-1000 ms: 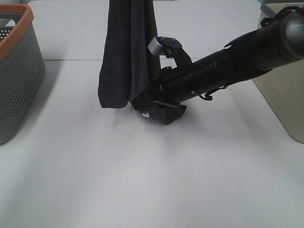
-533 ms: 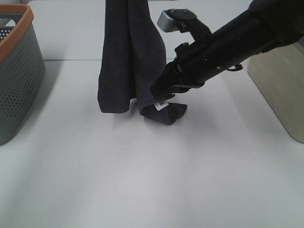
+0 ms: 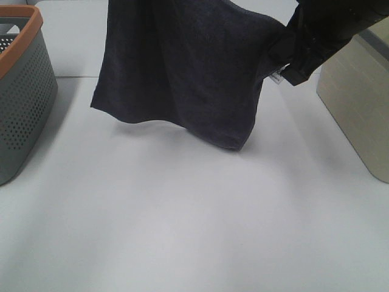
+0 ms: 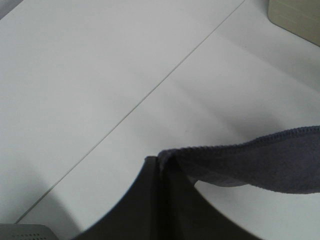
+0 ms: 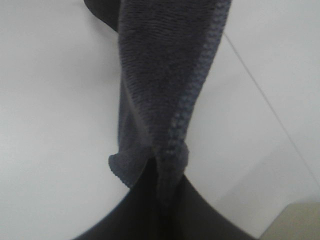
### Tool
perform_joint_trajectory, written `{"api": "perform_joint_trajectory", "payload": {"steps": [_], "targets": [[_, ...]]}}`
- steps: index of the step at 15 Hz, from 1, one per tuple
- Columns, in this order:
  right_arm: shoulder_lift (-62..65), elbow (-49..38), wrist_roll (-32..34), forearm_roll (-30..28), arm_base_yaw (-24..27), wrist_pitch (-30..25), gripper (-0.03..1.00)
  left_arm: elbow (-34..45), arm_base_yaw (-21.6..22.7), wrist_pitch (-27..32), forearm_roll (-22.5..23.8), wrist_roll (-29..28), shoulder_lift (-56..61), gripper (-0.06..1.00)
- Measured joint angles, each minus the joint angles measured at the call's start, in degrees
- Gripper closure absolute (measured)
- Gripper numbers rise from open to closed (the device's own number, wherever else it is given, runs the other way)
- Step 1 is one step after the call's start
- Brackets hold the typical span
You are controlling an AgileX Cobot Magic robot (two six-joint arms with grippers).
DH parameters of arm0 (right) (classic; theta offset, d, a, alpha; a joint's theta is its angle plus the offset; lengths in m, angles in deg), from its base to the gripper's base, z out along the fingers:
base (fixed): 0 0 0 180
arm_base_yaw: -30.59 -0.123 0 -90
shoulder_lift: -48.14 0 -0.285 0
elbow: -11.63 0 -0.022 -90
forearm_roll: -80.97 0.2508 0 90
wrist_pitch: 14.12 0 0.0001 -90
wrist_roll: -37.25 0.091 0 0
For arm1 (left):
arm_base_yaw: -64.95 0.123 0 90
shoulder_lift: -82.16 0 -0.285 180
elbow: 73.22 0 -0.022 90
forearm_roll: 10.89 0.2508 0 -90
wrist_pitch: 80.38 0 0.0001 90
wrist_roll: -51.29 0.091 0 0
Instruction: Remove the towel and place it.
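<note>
My left gripper (image 4: 160, 172) and right gripper (image 5: 159, 192) each pinch tight on the towel's (image 3: 182, 73) stitched hem. Soft navy-grey terry sags as a slack sheet between the fingers, above the smooth white table (image 3: 182, 231).

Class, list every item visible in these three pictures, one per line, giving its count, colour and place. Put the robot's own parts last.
towel: one, dark navy-grey, hanging spread out over the table, held at two upper points.
tag: one, white, on the towel corner beside the right pincer.
basket: one, grey and perforated with an orange rim, at the table's left side.
box: one, beige, at the table's right side.
table: one, white, beneath everything.
left pincer: one, dark, shut on the towel's edge; outside the high view.
right pincer: one, black, shut on the towel's corner, upper right in the high view.
</note>
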Motion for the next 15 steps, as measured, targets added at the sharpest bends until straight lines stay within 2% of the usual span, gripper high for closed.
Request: {"api": "perform_joint_trajectory", "payload": {"steps": [2,3,4,6,7,9,12,14,15], "targets": [[-0.1,0.2,0.9,-5.8,0.0,6.1,0.94,-0.1,0.2,0.0,3.1,0.0,-0.4,0.94],[-0.3,0.3,1.1,-6.8,0.0,8.5,0.94,-0.2,1.3,0.0,4.6,0.0,-1.3,0.94],[-1.5,0.9,1.4,-9.1,0.0,13.3,0.94,-0.2,2.7,0.0,5.5,0.0,-2.8,0.94],[-5.5,3.3,1.4,-11.9,0.0,19.1,0.94,-0.2,5.3,-0.4,5.4,0.0,-5.7,0.94],[-8.0,5.0,1.4,-13.1,0.0,21.9,0.94,-0.2,6.5,-2.8,4.5,0.0,-7.0,0.94],[-13.8,9.4,1.3,-15.9,0.7,29.3,0.94,-0.2,8.5,-9.7,3.8,-0.1,-8.8,0.94],[-21.9,16.6,1.3,-16.6,4.4,42.5,0.94,-0.2,10.7,-23.7,3.8,-0.1,-10.9,0.94],[-27.4,23.2,1.3,-16.6,6.8,46.0,0.94,-0.2,10.9,-33.3,5.4,-0.2,-11.7,0.94],[-29.2,24.9,1.3,-16.3,7.2,47.2,0.94,-0.2,10.9,-35.4,6.1,-0.2,-12.0,0.94]]}}
